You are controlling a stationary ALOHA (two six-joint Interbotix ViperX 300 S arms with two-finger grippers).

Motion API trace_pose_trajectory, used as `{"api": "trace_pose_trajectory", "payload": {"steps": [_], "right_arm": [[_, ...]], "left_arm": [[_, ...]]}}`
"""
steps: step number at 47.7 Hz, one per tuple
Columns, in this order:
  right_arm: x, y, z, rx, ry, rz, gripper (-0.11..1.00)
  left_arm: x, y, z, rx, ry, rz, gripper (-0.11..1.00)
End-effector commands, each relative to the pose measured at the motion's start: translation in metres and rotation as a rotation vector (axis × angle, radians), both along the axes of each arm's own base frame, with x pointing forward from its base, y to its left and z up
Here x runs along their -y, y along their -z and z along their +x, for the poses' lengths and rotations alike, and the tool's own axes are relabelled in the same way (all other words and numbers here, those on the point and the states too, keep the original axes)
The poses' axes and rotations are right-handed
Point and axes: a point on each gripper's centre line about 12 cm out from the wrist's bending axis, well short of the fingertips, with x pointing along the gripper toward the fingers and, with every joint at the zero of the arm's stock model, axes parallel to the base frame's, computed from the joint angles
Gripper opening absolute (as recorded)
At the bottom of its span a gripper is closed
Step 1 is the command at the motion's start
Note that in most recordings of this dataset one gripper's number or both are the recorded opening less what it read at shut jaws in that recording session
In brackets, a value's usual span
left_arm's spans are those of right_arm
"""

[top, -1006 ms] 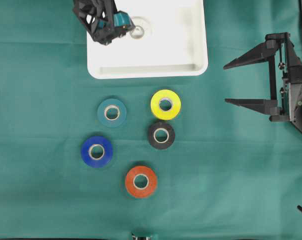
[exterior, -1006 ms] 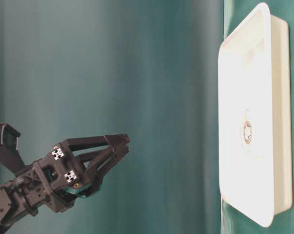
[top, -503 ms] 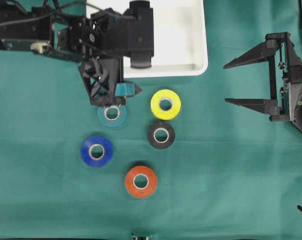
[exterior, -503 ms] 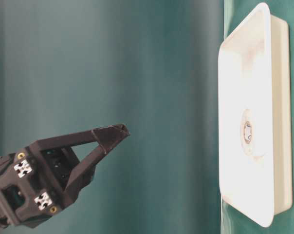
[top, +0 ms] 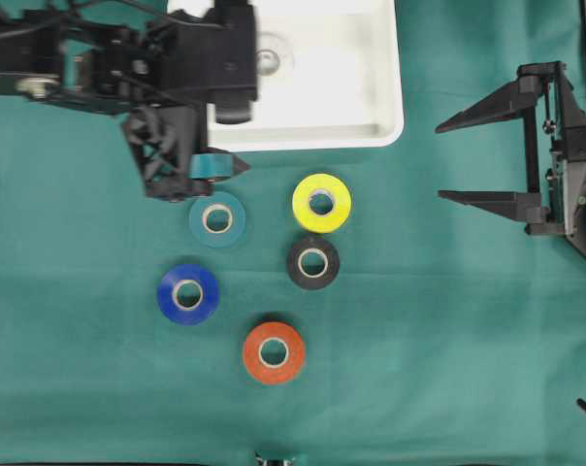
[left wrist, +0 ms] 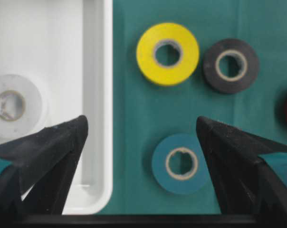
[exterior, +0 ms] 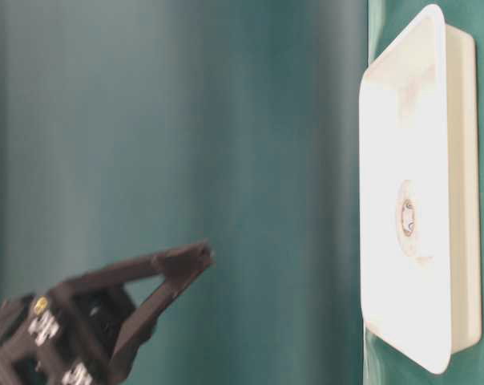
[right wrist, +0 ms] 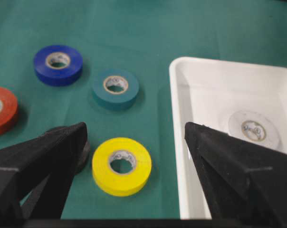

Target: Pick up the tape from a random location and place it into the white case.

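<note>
Your surface is covered in a green cloth, and the biggest thing on it is the white case, a shallow tray at the far edge with one white roll already lying flat inside. Your left pincer hangs with its jaws spread wide and empty, just past the near rim of the case and almost over the teal tape; in the wrist view that roll sits between the two fingers, nearer the right-hand one. Your right pincer is off to the side, also spread and holding nothing. The other rolls lie flat and apart on the cloth: yellow with black just beside it, blue and red closer to you. Judging by its look, the teal tape should be light and stiff, a rigid ring with a cardboard core, with smooth sides that could slip under a shallow pinch. You would likely do best to straddle it across its full width, or drop one finger into the core and pinch the wall. Because it lies low on soft cloth, you may snag the fabric if you go too deep.
</note>
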Motion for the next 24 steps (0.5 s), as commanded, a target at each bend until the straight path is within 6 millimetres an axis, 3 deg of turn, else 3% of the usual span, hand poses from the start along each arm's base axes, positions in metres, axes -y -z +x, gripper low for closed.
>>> {"api": "trace_pose_trajectory", "payload": {"steps": [1,24], "right_arm": [[0.0,-0.012,0.003,0.029,0.0,-0.006,0.92],[0.0,-0.015,0.0,0.038,-0.001,-0.012,0.92]], "left_arm": [[0.0,-0.02,-0.015,0.095,0.002,0.011,0.98],[0.006,-0.011,-0.116,0.402,-0.008,0.028,0.98]]}}
